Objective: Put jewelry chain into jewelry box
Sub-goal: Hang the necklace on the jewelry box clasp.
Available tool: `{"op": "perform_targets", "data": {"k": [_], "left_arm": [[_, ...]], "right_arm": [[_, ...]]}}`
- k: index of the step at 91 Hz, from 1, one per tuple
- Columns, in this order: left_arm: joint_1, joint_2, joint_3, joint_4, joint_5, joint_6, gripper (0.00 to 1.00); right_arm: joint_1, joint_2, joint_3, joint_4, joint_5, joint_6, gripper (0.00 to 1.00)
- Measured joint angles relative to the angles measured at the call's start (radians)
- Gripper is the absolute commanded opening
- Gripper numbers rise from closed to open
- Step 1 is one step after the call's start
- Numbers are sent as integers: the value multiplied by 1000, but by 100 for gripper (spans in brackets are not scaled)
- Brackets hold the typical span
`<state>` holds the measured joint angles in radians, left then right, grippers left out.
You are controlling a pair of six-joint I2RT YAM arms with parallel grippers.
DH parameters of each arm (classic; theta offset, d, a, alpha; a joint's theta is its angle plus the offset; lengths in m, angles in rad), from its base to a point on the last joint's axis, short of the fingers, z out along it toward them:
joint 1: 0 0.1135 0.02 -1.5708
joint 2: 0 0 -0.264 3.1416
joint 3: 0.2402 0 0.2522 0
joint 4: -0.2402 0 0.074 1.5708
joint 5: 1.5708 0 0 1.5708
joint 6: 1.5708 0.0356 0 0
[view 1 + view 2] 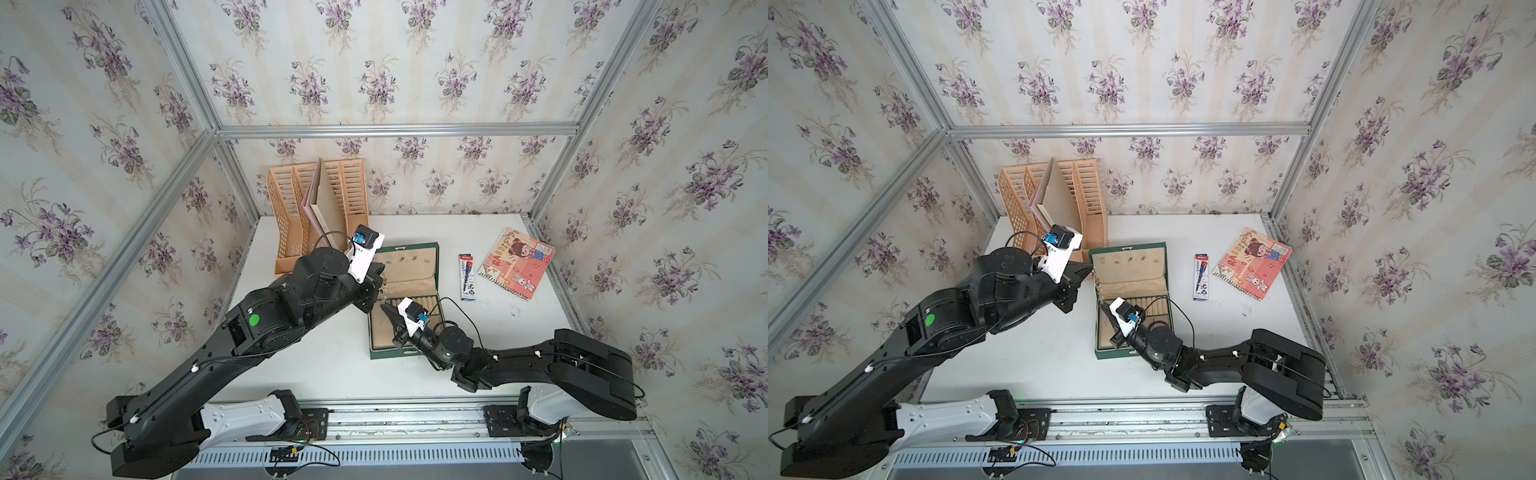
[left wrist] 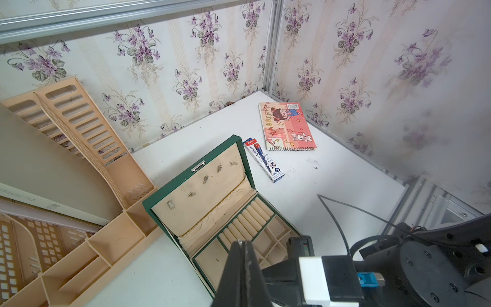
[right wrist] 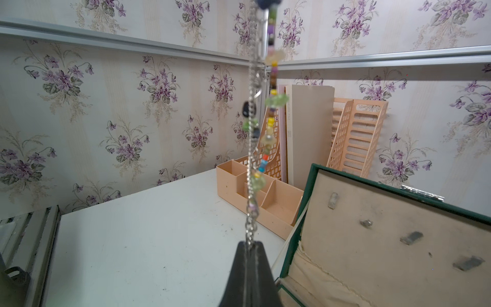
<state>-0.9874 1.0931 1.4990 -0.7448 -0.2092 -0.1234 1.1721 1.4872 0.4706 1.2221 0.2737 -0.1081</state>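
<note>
The jewelry chain (image 3: 250, 172) is faint in both top views, and its top is cut off in the right wrist view. It hangs at the left edge of the open jewelry box (image 1: 1117, 354), between my left claw (image 1: 1090, 271), which pinches it above, and my right claw (image 3: 248, 245), which pinches its lower end.

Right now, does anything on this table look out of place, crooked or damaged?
Yes. The silver bead-strung chain is not in the dark green hinged jewelry box: it is stretched between the shut left gripper above and the shut right gripper below, beside the box's open lid. The lid's beige lining looks stained and frayed.
</note>
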Motion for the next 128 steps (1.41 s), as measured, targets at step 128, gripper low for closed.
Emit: {"op": "perform_targets", "data": {"k": [128], "left_arm": [[50,27,-603,773,-561,-234,0]], "right_arm": [[-361,48,323,-546,-73,239,0]]}}
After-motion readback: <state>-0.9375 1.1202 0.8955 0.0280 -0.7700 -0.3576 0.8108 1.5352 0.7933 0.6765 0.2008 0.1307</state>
